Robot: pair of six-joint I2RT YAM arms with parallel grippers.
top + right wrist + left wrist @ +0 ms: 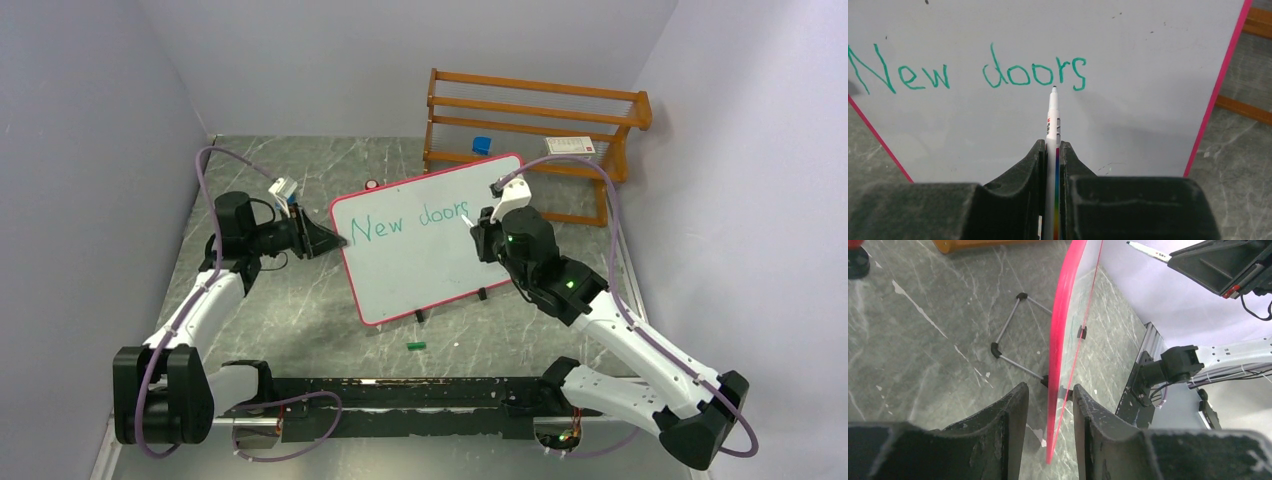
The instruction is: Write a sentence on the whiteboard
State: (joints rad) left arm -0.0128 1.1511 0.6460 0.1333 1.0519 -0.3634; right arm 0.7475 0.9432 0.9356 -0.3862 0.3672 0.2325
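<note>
The whiteboard (430, 270) stands tilted on small black feet mid-table, with a pink-red rim. The sentence (405, 222) reads "New doors" in green on one line; it also shows in the right wrist view (968, 72). My right gripper (478, 232) is shut on a white marker (1053, 120), whose tip sits just below "doors" near the board (1148, 110). My left gripper (325, 240) is at the board's left edge. In the left wrist view its fingers (1048, 390) straddle the pink rim (1063, 340) with a gap on each side.
A wooden rack (530, 120) stands behind the board with a white card (570, 146) on it and a blue object (482, 145) by it. A small green cap (416, 346) lies in front of the board. A red round object (372, 185) sits behind its left corner.
</note>
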